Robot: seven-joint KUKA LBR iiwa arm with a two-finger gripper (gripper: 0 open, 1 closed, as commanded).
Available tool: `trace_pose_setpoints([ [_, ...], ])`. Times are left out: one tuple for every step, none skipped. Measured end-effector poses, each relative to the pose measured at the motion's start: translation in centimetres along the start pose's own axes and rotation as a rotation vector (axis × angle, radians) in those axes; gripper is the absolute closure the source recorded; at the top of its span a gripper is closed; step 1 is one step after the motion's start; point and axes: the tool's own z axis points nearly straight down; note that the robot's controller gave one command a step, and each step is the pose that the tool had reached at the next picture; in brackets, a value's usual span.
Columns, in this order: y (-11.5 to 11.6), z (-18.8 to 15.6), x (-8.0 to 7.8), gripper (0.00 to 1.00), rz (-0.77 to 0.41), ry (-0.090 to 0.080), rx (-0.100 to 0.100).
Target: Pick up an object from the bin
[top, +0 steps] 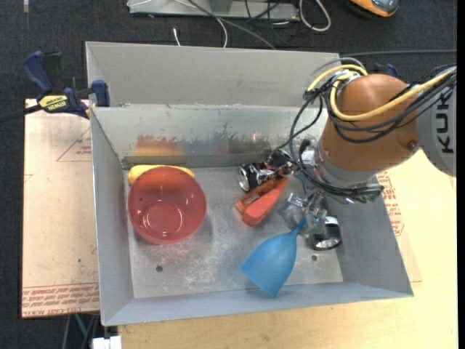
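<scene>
Camera view is showing the gripper (311, 217) hanging over the stem of a blue goblet (270, 262) lying by the bin's (110, 195) front wall, its grip impossible to tell.

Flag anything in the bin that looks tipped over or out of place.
The blue goblet lies on its side near the front wall of the bin, stem pointing toward the gripper. The red bowl at the left sits upright, with a yellow thing wedged behind it. Nothing looks spilled or broken.

red bowl (166, 209), blue goblet (272, 262), orange tool (260, 202), grey bin (218, 126).
</scene>
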Motion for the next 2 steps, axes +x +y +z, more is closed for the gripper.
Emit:
trace_pose_setpoints([
  [-10.1,4.2,-3.4,1.0,-0.172,-0.002,0.006],
  [-6.6,-4.7,-3.4,1.0,-0.087,-0.003,0.0],
])
